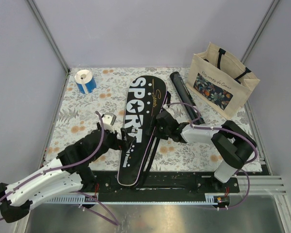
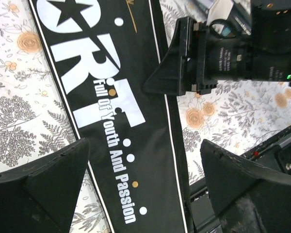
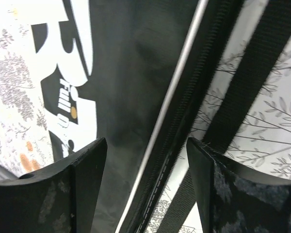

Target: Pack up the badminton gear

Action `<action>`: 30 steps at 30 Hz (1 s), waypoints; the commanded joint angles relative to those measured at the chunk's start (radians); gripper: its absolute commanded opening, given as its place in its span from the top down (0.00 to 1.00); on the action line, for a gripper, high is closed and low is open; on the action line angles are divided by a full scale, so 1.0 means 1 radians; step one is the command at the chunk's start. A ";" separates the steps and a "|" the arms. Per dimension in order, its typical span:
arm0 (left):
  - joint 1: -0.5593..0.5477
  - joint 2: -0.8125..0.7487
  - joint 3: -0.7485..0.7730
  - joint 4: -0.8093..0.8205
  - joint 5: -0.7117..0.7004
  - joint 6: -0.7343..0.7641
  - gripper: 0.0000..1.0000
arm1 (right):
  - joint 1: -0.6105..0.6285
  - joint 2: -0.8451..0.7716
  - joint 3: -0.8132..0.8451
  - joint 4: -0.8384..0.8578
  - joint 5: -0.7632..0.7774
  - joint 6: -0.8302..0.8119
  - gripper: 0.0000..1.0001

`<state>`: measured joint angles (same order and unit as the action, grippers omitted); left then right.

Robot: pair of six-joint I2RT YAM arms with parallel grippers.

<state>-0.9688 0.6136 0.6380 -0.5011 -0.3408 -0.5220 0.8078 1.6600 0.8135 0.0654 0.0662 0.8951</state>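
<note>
Floral tablecloth [image 1: 80,114] under SPORT case [image 1: 140,109]; left end effector [image 2: 144,145] and right end effector [image 3: 146,143] released.

The case [image 1: 138,121] is black, lettered SPORT in big white capitals with a black star in the O, a thin gold scrawl, white and gold dots, and white piping round its rim. Under it the cloth [image 1: 82,114] is white, printed with grey leaves and orange blossoms. The tube [image 1: 183,90] is plain black. At the table's far right corner the tote [image 1: 233,82] is beige with black handles and a dark panel of blue and orange flowers. The roll [image 1: 85,81] at the far left corner is blue and white. The left arm [image 1: 48,182] and the right arm [image 1: 199,132] are black and white, with purple cables [image 1: 101,138].
</note>
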 commanded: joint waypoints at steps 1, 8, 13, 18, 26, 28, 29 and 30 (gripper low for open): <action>0.004 -0.063 -0.018 0.044 -0.070 0.010 0.01 | -0.007 0.043 0.013 0.019 -0.063 -0.024 0.26; 0.004 -0.069 -0.077 0.078 -0.084 -0.038 0.01 | -0.007 0.073 -0.022 0.063 -0.109 -0.004 0.55; 0.004 -0.006 -0.077 0.021 -0.106 -0.107 0.01 | -0.007 -0.034 -0.056 0.122 -0.088 -0.008 0.99; 0.004 0.018 -0.100 0.088 -0.034 -0.138 0.01 | -0.006 -0.164 -0.004 0.051 -0.082 -0.053 1.00; 0.004 0.037 -0.118 0.075 0.006 -0.157 0.01 | -0.007 -0.270 0.032 0.027 -0.117 0.044 1.00; 0.005 0.028 -0.112 0.044 0.003 -0.174 0.01 | -0.007 -0.290 0.039 0.024 -0.109 0.048 1.00; 0.005 0.022 -0.110 0.041 0.003 -0.177 0.01 | -0.007 -0.296 0.047 0.016 -0.106 0.048 1.00; 0.005 0.015 -0.113 0.039 0.003 -0.177 0.01 | -0.009 -0.304 0.056 0.001 -0.105 0.039 1.00</action>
<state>-0.9668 0.6533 0.5144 -0.4648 -0.3447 -0.6678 0.8001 1.4258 0.7940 0.0547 -0.0288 0.9157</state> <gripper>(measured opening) 0.987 0.030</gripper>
